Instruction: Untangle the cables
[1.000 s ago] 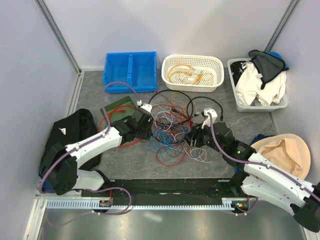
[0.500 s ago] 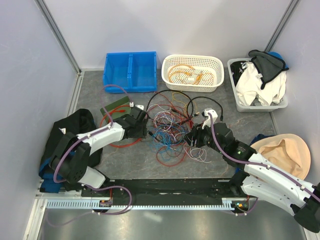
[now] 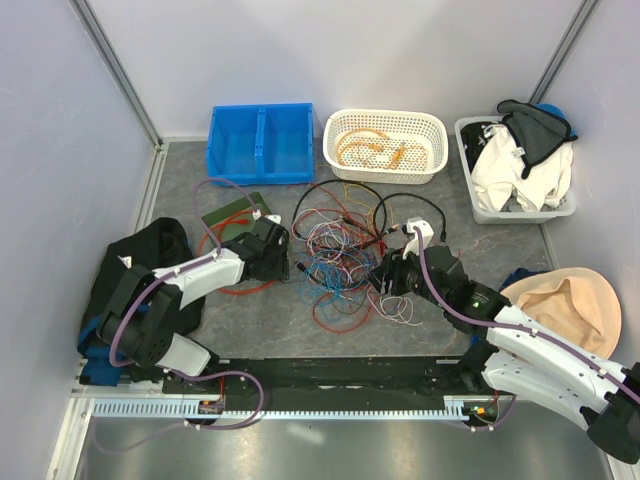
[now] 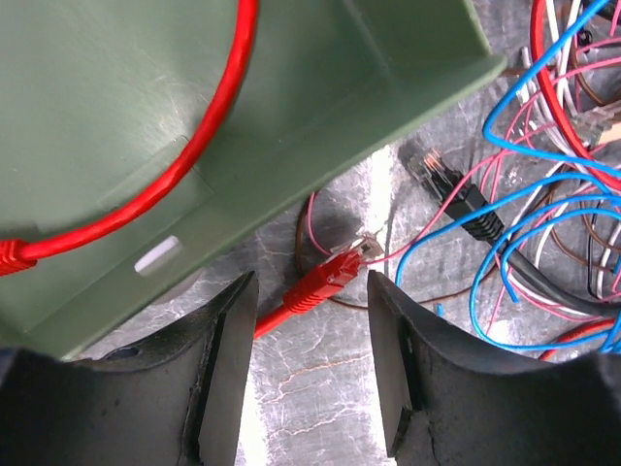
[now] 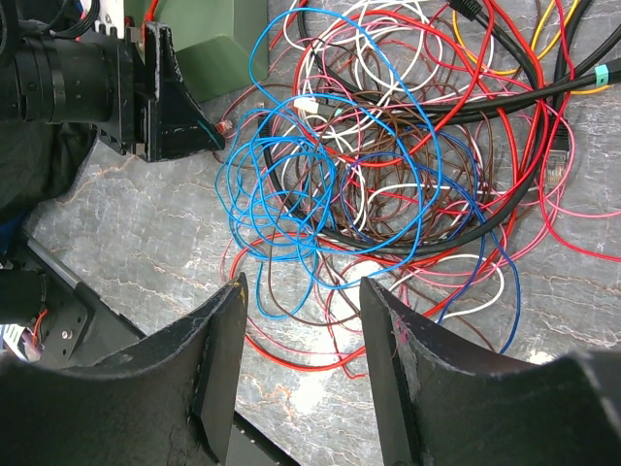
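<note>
Spread left hand straddles the red network plug at 9 o'clock of the cable tangle, probably targeting a free end. Right hand hovers spread at 4 o'clock.

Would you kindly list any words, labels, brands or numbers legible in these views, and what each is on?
None can be read.
The small white sticker on the green plastic tray looks blank or blurred.
The white tag on the black cloth is too small to read.
</note>
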Robot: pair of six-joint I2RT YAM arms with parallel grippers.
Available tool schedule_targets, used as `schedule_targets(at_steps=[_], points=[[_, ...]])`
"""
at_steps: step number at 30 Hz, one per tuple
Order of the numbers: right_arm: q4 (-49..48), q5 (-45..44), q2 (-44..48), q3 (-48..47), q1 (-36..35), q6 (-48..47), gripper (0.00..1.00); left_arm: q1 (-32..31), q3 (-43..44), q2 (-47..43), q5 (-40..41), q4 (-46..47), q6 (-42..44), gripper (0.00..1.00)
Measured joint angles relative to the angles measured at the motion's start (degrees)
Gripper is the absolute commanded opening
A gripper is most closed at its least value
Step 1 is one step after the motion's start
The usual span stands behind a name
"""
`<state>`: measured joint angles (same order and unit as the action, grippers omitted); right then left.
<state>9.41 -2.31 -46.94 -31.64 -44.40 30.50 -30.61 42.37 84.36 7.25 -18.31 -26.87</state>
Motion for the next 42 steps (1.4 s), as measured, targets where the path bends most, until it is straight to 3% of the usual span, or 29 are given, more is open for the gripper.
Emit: schedule_targets(at_steps=[2, 9, 12, 19, 27, 35, 42], points=[[0.0, 0.02, 0.0, 0.0, 0.0, 0.07, 0.57, 0.0, -0.22, -0.24, -0.5, 0.11, -0.02, 0.55], [-0.17, 0.09, -0.02, 0.0, 0.0, 0.26, 0.57, 0.07, -1.27, -0.61, -1.66, 1.38, -0.26, 0.28], [-0.35, 0.13, -0.07, 0.0, 0.0, 0.35, 0.57, 0.04, -1.49, -0.98, -2.01, 1.6, -0.33, 0.22], [-0.37, 0.57, -0.07, 0.0, 0.0, 0.42, 0.57, 0.0, -0.28, -6.86, -2.73, -1.05, -0.2, 0.15], [-0.39, 0.81, -0.07, 0.0, 0.0, 0.83, 0.57, 0.0, 12.5, -12.66, -2.71, -7.34, 2.08, 0.05], [-0.39, 0.94, 0.04, 0.04, 0.0, 1.05, 0.57, 0.0, 25.11, -12.5, -0.48, -10.88, 6.25, 0.02], [-0.35, 0.92, 1.16, 0.26, 0.0, 1.05, 0.57, 2.03, 26.49, -9.79, 0.22, -7.69, 7.04, 0.02]])
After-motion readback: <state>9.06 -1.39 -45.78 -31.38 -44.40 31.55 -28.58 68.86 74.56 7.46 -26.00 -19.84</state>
